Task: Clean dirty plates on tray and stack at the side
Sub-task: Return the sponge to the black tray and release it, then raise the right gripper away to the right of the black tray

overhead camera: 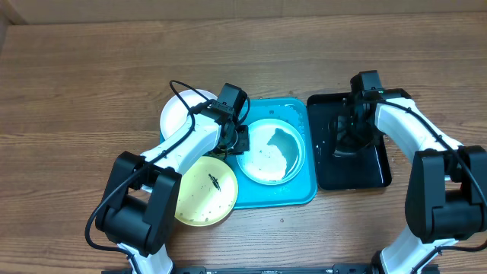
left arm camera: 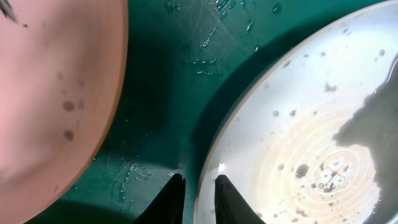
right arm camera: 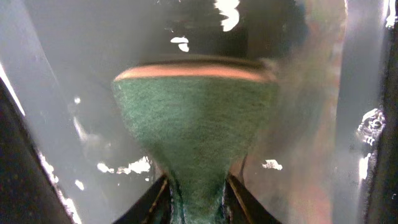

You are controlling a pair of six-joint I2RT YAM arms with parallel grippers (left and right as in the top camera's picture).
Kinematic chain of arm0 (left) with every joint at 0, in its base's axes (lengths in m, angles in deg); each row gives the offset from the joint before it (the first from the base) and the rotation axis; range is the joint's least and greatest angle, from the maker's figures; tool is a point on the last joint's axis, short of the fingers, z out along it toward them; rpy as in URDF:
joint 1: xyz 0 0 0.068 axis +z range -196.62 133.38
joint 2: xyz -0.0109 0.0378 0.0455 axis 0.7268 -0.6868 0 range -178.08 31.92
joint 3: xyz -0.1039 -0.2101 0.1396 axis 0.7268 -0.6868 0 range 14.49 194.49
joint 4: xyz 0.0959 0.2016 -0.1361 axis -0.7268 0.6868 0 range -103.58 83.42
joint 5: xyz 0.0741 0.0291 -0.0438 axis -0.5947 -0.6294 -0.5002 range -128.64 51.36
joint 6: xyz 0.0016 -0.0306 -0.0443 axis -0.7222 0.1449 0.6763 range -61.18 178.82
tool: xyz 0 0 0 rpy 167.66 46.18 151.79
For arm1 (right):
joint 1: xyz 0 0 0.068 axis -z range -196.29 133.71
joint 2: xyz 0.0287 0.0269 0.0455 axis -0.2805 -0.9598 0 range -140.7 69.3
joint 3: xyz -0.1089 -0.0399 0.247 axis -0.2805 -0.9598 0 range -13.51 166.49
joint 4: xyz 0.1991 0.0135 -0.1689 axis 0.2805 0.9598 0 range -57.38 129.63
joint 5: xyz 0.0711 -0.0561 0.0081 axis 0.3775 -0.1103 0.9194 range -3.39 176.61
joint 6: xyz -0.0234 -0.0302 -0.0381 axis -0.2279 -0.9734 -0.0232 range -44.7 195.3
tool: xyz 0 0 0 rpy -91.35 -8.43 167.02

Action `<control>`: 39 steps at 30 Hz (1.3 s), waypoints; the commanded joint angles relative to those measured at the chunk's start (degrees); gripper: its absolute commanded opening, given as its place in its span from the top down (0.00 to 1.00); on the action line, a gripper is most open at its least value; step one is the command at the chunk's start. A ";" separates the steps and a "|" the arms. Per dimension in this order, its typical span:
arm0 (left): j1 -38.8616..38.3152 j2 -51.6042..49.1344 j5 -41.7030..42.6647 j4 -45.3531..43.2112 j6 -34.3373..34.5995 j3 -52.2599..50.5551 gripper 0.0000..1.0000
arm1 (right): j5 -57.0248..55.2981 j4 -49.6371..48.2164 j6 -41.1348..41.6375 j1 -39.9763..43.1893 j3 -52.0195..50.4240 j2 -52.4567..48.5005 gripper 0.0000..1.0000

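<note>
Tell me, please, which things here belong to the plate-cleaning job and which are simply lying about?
For the job:
white round plastic plate
pale blue-green round plastic plate
yellow-green round plastic plate
large teal rectangular plastic tray
green scouring sponge
glossy black rectangular plastic tray

Lying about:
brown wooden table

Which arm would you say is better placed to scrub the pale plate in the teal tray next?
Right, probably. The right gripper holds the green sponge over the black tray, beside the teal tray. The left gripper is open around the rim of the pale plate, so it looks ready to steady it.
</note>
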 commanded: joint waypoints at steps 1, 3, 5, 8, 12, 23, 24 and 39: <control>-0.50 -0.57 0.37 0.17 -0.20 -0.20 0.80 | -3.80 -1.22 0.31 1.27 0.50 1.33 0.78; -0.50 -0.57 0.37 0.17 -0.17 -0.20 0.80 | -5.27 -0.79 0.31 2.03 1.53 1.33 0.78; -0.50 -0.57 0.35 0.17 -0.20 -0.20 0.80 | -4.92 -0.15 0.52 2.95 2.56 1.36 0.78; -0.50 -0.57 0.31 0.13 -0.17 -0.20 0.80 | -4.94 0.42 0.50 3.93 3.13 1.36 0.75; -0.50 -0.57 0.33 0.11 -0.17 -0.17 0.80 | -4.94 0.59 0.33 4.33 3.13 1.36 0.43; -0.50 -0.57 -0.74 0.17 -0.15 -0.17 0.86 | -1.29 8.66 0.09 4.35 15.10 1.36 0.34; -0.50 -0.57 -0.74 0.26 -0.09 -0.20 0.86 | -1.33 9.51 0.09 4.35 16.52 1.36 0.34; -1.92 -0.61 -3.78 0.63 0.81 -0.20 0.82 | -1.51 9.27 3.30 19.08 20.22 1.36 0.00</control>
